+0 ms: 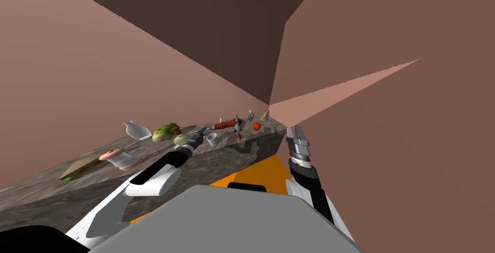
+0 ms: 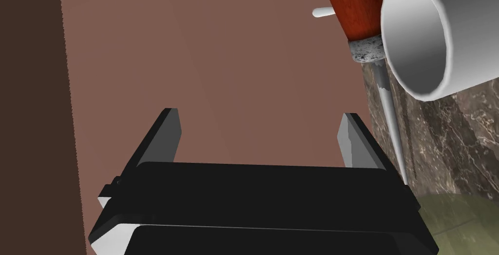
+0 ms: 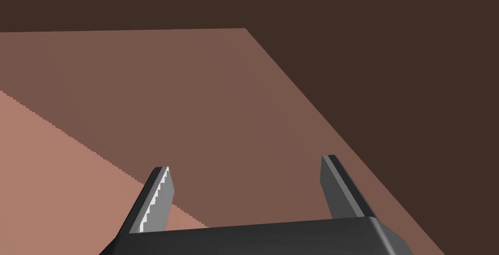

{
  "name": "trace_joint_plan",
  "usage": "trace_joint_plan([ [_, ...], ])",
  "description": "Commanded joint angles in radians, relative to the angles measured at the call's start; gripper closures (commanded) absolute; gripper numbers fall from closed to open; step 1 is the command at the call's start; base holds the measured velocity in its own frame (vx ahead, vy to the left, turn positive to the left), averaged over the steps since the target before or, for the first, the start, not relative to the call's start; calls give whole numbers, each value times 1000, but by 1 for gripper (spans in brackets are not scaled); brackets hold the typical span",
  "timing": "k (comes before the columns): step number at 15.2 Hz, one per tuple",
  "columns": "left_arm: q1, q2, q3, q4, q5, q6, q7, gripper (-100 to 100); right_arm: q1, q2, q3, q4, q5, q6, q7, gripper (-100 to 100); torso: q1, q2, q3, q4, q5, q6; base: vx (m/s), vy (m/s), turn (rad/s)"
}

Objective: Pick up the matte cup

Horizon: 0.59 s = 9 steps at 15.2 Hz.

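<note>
The left gripper [image 2: 258,140] holds its jaws apart. The white cup [image 2: 429,37] stands just outside one finger on the marbled tabletop [image 2: 453,135], its inside plain grey and its far side cut off by the picture's edge. A red-brown tool [image 2: 353,3] with a grey spike lies partly hidden behind it. The head view adds a tomato [image 1: 256,126] farther along. The right gripper [image 3: 243,188], jaws apart, hangs off the tabletop's end.

Nothing stands between the spread fingers of the left gripper [image 2: 259,115]. A red-brown pointed tool [image 2: 355,8] crowds close beside the white cup [image 2: 424,37].
</note>
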Motion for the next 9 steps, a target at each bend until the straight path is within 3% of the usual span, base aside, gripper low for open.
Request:
trace_joint_plan([
  [1,-1,21,12,14,27,50,2,-100,0,0,0,0,0,0,0,0,0,0,0,0,0,0,8,6,-123],
  [3,-1,21,12,14,27,75,2,-100,0,0,0,0,0,0,0,0,0,0,0,0,0,0,3,3,-20],
  [4,1,47,32,22,65,111,6,-100,0,0,0,0,0,0,0,0,0,0,0,0,0,-1,7,0,-100],
  [6,1,47,32,22,65,149,6,-100,0,0,0,0,0,0,0,0,0,0,0,0,0,0,8,4,-100],
  [7,3,74,53,29,103,178,10,-100,0,0,0,0,0,0,0,0,0,0,0,0,0,0,11,4,-124],
  [9,3,74,53,29,103,223,10,-100,0,0,0,0,0,0,0,0,0,0,0,0,0,0,11,6,-80],
])
